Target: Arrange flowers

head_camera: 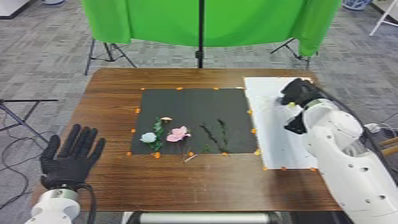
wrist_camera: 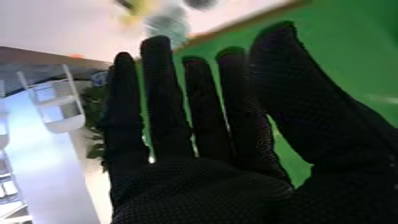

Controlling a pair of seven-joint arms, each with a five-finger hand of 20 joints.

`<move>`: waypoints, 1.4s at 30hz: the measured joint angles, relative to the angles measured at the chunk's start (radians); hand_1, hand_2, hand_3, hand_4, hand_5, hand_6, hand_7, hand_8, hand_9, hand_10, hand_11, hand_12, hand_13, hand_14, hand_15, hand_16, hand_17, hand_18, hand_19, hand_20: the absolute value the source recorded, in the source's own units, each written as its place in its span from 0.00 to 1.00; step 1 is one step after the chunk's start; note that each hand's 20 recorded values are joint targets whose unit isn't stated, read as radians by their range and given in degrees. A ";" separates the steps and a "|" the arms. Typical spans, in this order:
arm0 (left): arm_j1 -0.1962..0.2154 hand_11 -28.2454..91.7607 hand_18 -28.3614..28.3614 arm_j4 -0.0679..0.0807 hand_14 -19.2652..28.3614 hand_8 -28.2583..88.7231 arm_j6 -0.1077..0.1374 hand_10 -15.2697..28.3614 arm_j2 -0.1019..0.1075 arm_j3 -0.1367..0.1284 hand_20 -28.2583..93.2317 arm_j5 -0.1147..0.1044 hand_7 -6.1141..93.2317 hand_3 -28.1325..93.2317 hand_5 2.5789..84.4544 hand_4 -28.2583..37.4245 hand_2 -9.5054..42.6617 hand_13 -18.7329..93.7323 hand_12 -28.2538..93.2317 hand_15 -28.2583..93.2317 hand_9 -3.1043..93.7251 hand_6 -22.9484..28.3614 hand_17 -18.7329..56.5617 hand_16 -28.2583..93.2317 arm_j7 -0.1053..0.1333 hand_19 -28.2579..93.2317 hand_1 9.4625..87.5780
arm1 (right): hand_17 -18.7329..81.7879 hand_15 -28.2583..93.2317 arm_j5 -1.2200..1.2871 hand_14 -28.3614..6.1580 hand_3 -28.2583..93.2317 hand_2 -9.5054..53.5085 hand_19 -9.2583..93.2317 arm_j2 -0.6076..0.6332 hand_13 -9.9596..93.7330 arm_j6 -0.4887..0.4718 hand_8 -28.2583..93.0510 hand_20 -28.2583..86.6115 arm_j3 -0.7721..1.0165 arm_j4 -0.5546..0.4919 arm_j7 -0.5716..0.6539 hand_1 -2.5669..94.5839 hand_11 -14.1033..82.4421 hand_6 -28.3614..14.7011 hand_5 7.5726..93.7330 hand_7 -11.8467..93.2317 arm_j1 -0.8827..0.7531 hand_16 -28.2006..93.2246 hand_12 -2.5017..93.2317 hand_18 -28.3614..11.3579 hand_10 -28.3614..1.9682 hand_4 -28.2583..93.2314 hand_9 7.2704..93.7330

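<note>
In the head view, a dark mat [head_camera: 178, 102] is laid on the brown table [head_camera: 195, 192], and a white board [head_camera: 272, 92] is placed beside it on the right. Small orange markers [head_camera: 138, 110] are spaced along the edges of both. The flowers are located on the near half of the dark mat: 1 white flower [head_camera: 148, 137] is set at the left, with 1 pink flower [head_camera: 178, 133] to its right. A green leafy stem [head_camera: 158, 144] is laid between them, and 1 small pale flower [head_camera: 166, 119] is seen just beyond. Farther right, 2 dark stems [head_camera: 211, 134] [head_camera: 223, 134] are laid roughly side by side. The left hand [head_camera: 66, 169] is held palm-up or palm-down, which cannot be told, at the table's left edge, its fingers straight and spread apart. The right hand [head_camera: 300, 90] is positioned over the far part of the white board, near a small yellow-green item [head_camera: 290, 104]. In the right wrist view, the right hand's [wrist_camera: 191, 192] fingers are extended, with narrow gaps between them, and the thumb is held apart. A blurred clear object [wrist_camera: 167, 25] is seen beyond the fingertips, near a yellow patch [wrist_camera: 133, 19]. Green cloth [wrist_camera: 342, 60] is seen behind the hand.
</note>
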 measured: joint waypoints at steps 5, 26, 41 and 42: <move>-0.001 0.43 0.73 -0.002 0.66 0.15 0.026 0.65 0.000 0.000 0.36 -0.013 0.20 0.85 0.52 0.00 0.48 0.47 0.33 0.49 0.42 0.60 0.19 0.19 0.006 0.54 0.22 | 0.42 0.49 -0.039 0.50 0.90 0.00 0.85 -0.012 0.57 0.016 0.13 0.55 -0.053 0.082 -0.003 0.51 0.22 0.65 0.51 0.24 0.025 0.40 0.16 0.20 0.58 0.00 0.45; 0.001 0.43 0.73 -0.002 0.67 0.15 0.020 0.66 0.000 0.008 0.36 -0.021 0.21 0.85 0.53 0.00 0.48 0.47 0.32 0.50 0.43 0.61 0.19 0.19 0.006 0.54 0.22 | 0.44 0.56 -0.114 0.50 0.89 0.00 0.86 -0.042 0.61 0.038 0.12 0.57 -0.138 0.182 -0.002 0.53 0.24 0.66 0.55 0.26 0.123 0.38 0.16 0.21 0.56 0.00 0.51; -0.005 0.43 0.73 0.000 0.67 0.15 0.015 0.66 0.000 0.017 0.36 -0.022 0.20 0.85 0.53 0.00 0.49 0.47 0.32 0.50 0.44 0.61 0.19 0.19 0.003 0.54 0.22 | 0.48 0.54 -0.178 0.60 0.80 0.00 0.87 -0.071 0.76 0.102 0.22 0.60 -0.176 0.212 -0.042 0.65 0.23 0.67 0.82 0.39 0.112 0.58 0.42 0.21 0.57 0.00 0.89; -0.006 0.43 0.73 0.000 0.67 0.15 0.015 0.66 0.000 0.016 0.36 -0.022 0.20 0.85 0.53 0.00 0.49 0.47 0.32 0.50 0.44 0.61 0.19 0.19 0.004 0.54 0.22 | 0.48 0.54 -0.178 0.59 0.80 0.00 0.87 -0.070 0.76 0.113 0.22 0.61 -0.178 0.199 -0.051 0.64 0.23 0.67 0.81 0.40 0.101 0.58 0.42 0.21 0.57 0.00 0.89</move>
